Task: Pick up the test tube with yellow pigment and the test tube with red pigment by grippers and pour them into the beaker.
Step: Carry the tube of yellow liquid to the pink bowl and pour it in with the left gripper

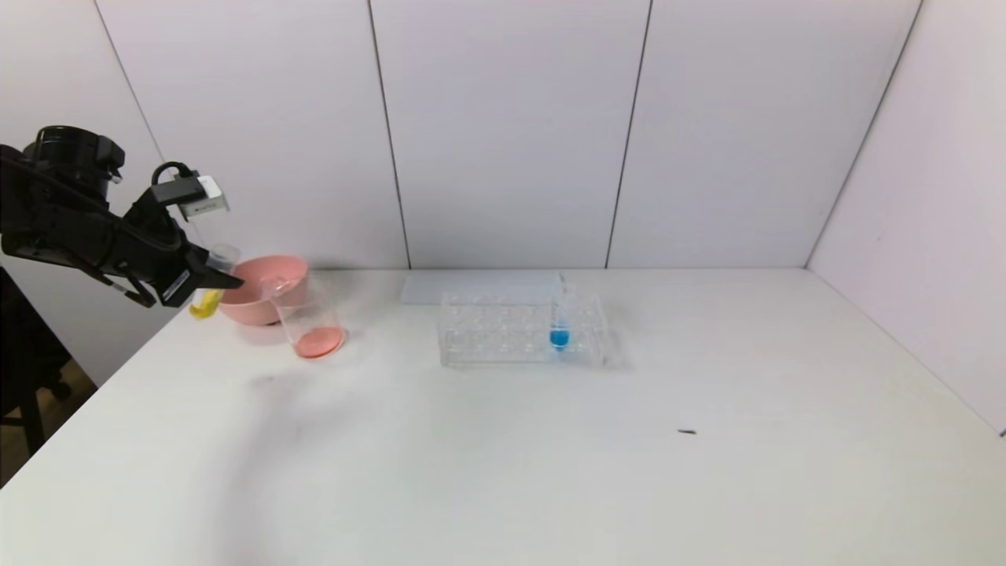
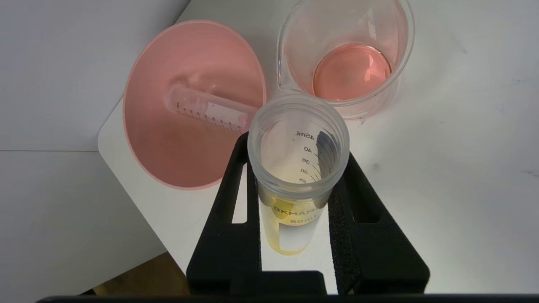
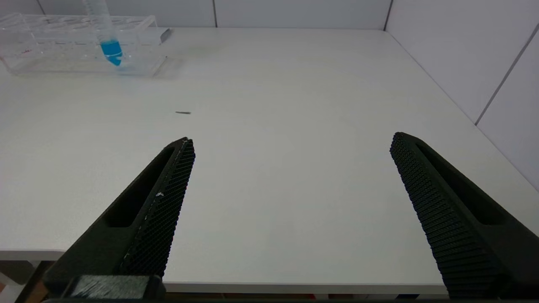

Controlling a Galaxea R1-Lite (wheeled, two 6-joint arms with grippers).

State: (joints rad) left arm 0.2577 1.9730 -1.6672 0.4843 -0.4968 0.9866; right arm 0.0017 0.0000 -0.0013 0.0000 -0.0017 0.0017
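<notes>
Red is already poured, its emptied tube lying in the pink bowl and the beaker holding reddish liquid, while the left gripper, clamped on the test tube with yellow pigment, holds it unpoured beside the beaker (right gripper idle, jaws wide).

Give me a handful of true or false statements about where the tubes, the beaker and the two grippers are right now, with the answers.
1. The left gripper is shut on the tube with yellow liquid. True.
2. The beaker is empty. False: a shallow layer of pinkish-red liquid covers its bottom.
3. An empty tube lies on its side in the pink bowl. True.
4. The blue-tipped tube lies flat on the table. False: it stands in the clear rack.
5. The right gripper holds a tube. False: it is open over bare table with nothing between its fingers.
</notes>
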